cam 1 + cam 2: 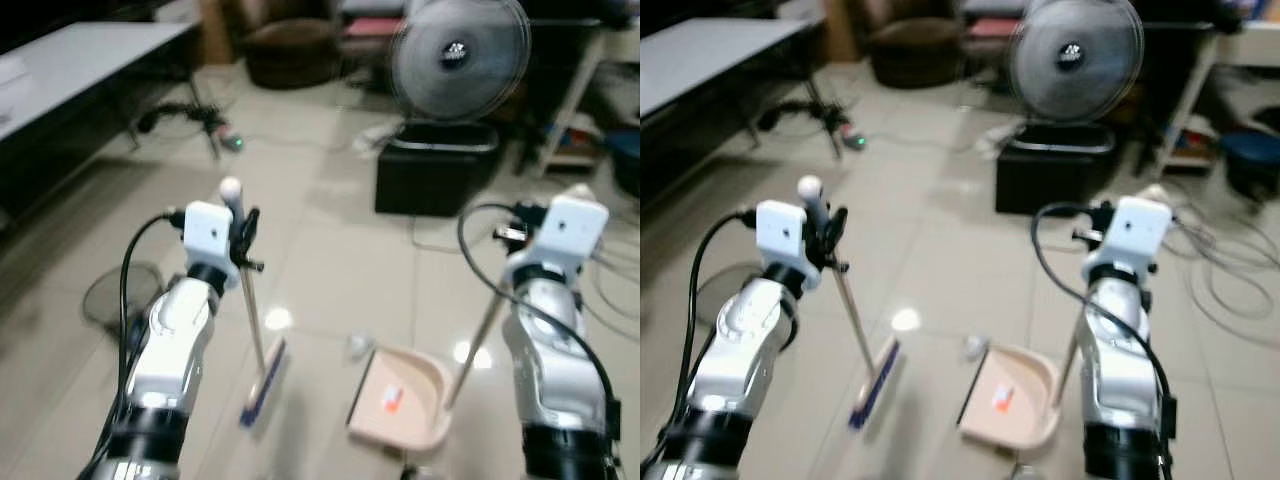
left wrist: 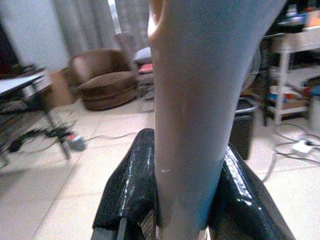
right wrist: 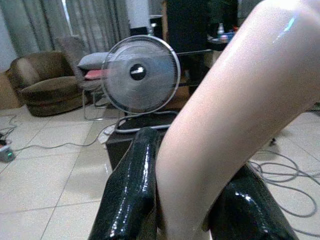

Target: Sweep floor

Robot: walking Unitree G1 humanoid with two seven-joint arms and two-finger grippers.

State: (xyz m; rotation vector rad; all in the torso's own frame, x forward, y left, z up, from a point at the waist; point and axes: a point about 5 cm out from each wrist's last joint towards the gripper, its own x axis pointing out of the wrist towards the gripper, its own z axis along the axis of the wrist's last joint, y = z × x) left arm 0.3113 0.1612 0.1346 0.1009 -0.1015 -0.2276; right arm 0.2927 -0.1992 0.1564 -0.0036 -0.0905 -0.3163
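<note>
One small pale scrap (image 1: 358, 346) lies on the floor (image 1: 330, 260) just beside the dustpan (image 1: 405, 398), which already has a red-and-white bit (image 1: 392, 399) inside, so I think the job is partly done. The broom (image 1: 262, 385) stands near, gripped by the left gripper (image 1: 243, 228). The right gripper (image 3: 192, 210) squeezes the dustpan's handle (image 3: 225, 115).

The right gripper (image 3: 192, 200) is clamping its two glossy black fingers (image 3: 132, 190) around a pale pink dustpan handle (image 3: 225, 125), seen close up. Beyond it a round fan (image 3: 141, 75) is spinning on a black box (image 3: 135, 135). A brown armchair (image 3: 42, 85) is sitting farther off before grey curtains (image 3: 55, 25). Cables (image 3: 280, 175) are lying on the tiled floor (image 3: 45, 175).
</note>
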